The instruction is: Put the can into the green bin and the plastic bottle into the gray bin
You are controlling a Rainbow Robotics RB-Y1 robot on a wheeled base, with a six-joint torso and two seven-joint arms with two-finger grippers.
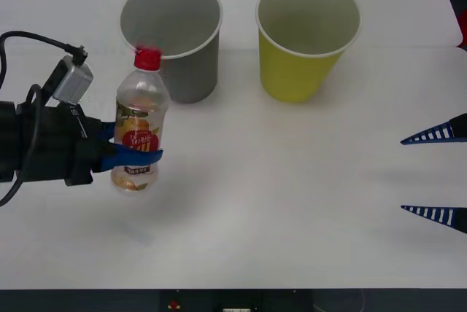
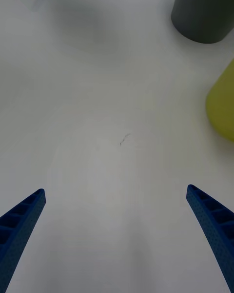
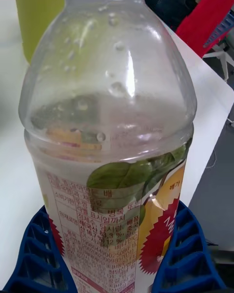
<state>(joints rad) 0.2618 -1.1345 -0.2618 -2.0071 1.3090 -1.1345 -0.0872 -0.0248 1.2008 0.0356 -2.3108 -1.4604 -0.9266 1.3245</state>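
Upright plastic bottle point(image 1: 139, 128), cap up, clamped by left end effector point(image 1: 131, 144).

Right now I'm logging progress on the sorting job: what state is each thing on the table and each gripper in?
Plastic bottle: upright, red cap on, gripped at the label, not yet in a bin.
Gray bin: upright, nothing visible inside.
Green bin: upright, nothing visible inside.
Left gripper: shut on the plastic bottle, in front of the gray bin.
Right gripper: open, holding nothing, at the table's right side.
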